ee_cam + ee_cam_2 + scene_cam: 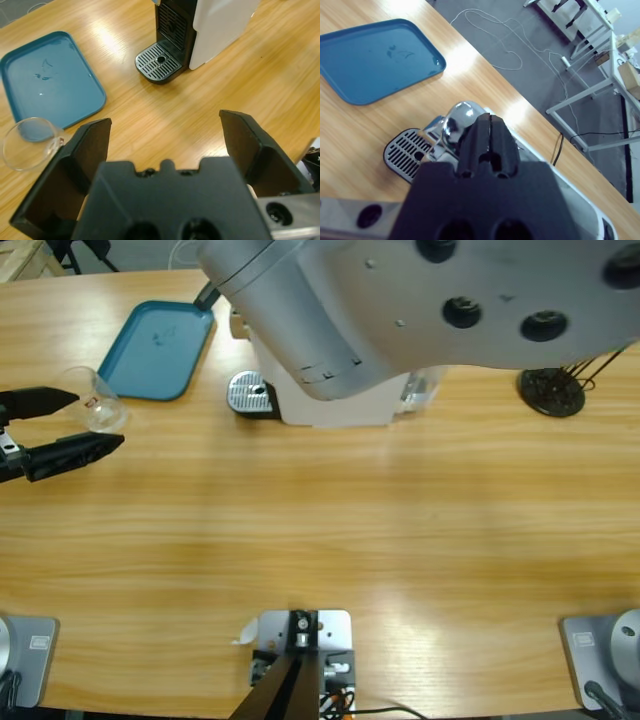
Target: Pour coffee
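A: What sits on the bench [330, 530]?

B: Pale wood grain, glossy in patches. A teal plastic tray [157, 348] with rounded corners, a clear glass [95, 398] just off its near corner, and a white machine [210, 25] with a round slotted drip grate [159, 62].

A: And the end effectors?

B: The left end effector [85, 422] is spread wide, gripping nothing; the glass lies just beside one jaw. The right end effector [490, 137] is clenched, jaws pressed together above the machine's chrome knob [459, 122].

A: Any coffee?

B: None that I can make out; the glass looks clear.

A: What differs between views?

B: From above, a silver elbow hides most of the machine (the wrist views show it). The right wrist view shows the most of the floor and a white cable past the bench edge. The middle of the bench lies open.
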Robot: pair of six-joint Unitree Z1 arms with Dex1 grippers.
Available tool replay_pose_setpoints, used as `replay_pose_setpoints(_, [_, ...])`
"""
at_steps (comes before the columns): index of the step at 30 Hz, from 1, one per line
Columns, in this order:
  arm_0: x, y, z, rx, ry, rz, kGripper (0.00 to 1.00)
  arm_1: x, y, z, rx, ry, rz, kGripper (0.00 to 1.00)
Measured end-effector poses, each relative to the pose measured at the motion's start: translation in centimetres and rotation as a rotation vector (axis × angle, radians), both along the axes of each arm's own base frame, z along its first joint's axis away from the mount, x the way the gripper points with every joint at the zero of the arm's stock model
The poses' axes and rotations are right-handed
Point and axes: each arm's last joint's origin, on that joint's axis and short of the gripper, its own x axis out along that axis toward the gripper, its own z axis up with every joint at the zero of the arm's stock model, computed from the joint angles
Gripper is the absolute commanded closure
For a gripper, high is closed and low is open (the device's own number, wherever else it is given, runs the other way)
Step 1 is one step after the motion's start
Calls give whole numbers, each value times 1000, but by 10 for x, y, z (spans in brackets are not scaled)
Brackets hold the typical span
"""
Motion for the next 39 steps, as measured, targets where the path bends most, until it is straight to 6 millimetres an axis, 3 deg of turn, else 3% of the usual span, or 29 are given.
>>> replay_pose_setpoints(2, [1, 1, 0, 4, -4, 17, 43, -7, -10, 6, 27, 28, 43, 811])
replay_pose_setpoints(5, [1, 1, 0, 4, -4, 29, 41, -19, -25, 14, 71, 96, 144, 333])
replay_pose_setpoints(8, [2, 3, 0, 0, 0, 50, 19, -27, -51, 31, 123, 191, 230, 16])
replay_pose_setpoints(11, [8, 9, 0, -13, 9, 126, 0, -43, -97, 66, 135, 269, 256, 0])
replay_pose_setpoints(14, [13, 13, 2, -20, -8, 183, 0, -72, -147, 83, 98, 345, 261, 0])
replay_pose_setpoints(20, [23, 16, -2, 29, -19, 302, 0, -144, -260, 70, 197, 437, 214, 0])
replay_pose_setpoints(23, [31, 14, -8, 35, 21, 382, 0, -169, -300, 66, 237, 438, 218, 0])
replay_pose_setpoints(30, [56, 6, -23, 110, 24, 504, 0, -192, -336, 46, 263, 444, 220, 0])
replay_pose_setpoints(39, [58, 18, -33, 149, 40, 588, 0, -197, -344, 37, 268, 446, 222, 0])
